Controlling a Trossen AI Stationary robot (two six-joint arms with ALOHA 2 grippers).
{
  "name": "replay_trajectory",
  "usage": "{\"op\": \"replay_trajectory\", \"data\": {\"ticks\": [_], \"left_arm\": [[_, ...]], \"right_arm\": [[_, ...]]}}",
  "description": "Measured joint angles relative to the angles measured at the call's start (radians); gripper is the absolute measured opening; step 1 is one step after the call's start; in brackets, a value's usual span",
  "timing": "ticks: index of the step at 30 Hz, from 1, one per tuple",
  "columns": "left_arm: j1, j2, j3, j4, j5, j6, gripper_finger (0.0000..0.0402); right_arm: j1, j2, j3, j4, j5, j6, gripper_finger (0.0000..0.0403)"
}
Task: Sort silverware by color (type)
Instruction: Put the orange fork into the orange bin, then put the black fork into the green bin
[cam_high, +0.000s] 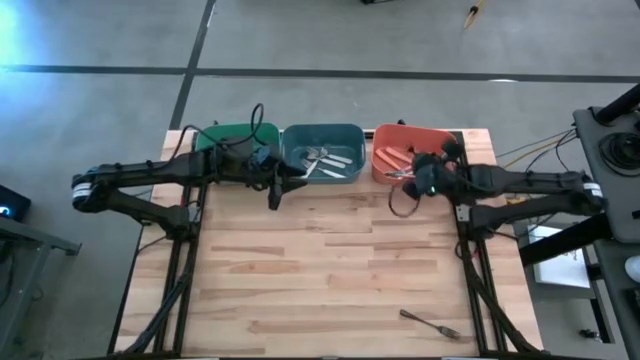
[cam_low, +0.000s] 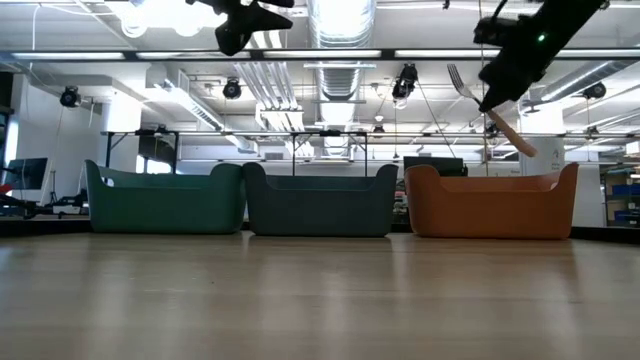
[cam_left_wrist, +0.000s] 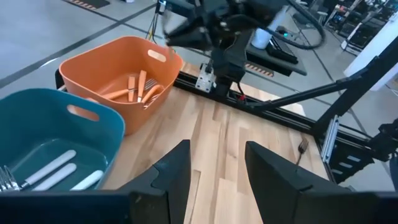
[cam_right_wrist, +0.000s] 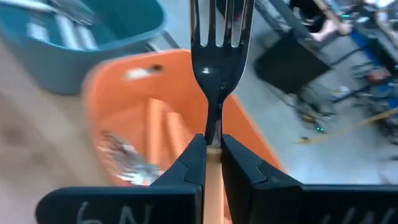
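My right gripper (cam_right_wrist: 212, 140) is shut on a fork with an orange-pink handle (cam_right_wrist: 213, 180) and silver tines (cam_right_wrist: 217, 25). It is above the near rim of the orange bin (cam_high: 385, 150); the low view shows the fork (cam_low: 505, 120) high over that bin. My left gripper (cam_left_wrist: 214, 168) is open and empty, above the table in front of the blue bin (cam_high: 345, 135). Several orange-handled pieces (cam_left_wrist: 134, 90) lie in the orange bin. Silver, pale-handled pieces (cam_left_wrist: 56, 168) lie in the blue bin. A dark fork (cam_high: 430, 325) lies flat on the table at the near right. My right gripper pinches the fork between its two fingers where the silver neck meets the orange-pink handle (cam_right_wrist: 213, 149). The fork runs along the fingers, tines pointing out ahead. In the low view it is tilted, tines (cam_low: 458, 78) up and handle end (cam_low: 520, 138) down, lifted clear above the orange bin.
Three bins stand in a row at the table's far edge: a green bin (cam_high: 235, 135) at the left, then blue, then orange. The wooden tabletop (cam_high: 320, 270) stretches in front of them. Black cables hang by both arms.
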Motion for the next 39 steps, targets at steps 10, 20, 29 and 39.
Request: {"op": "replay_trajectory", "data": {"ticks": [10, 20, 29, 39], "left_arm": [[0.0, 0.068, 0.0, 0.073, -0.002, 0.007, 0.0135], [0.0, 0.083, 0.0, 0.084, -0.002, -0.018, 0.0135], [0.0, 0.076, 0.0, 0.062, -0.001, -0.018, 0.0135], [0.0, 0.067, 0.0, 0.049, 0.031, 0.005, 0.0135]], "right_arm": [[-0.339, 0.109, 0.0, 0.053, -0.235, -0.219, 0.0019], [-0.406, 0.186, 0.001, 0.068, -0.235, -0.249, 0.0074], [-0.404, 0.149, 0.058, -0.064, -0.431, 0.035, 0.0151], [-0.256, 0.111, 0.123, -0.198, -1.045, 0.239, 0.0133]]}}
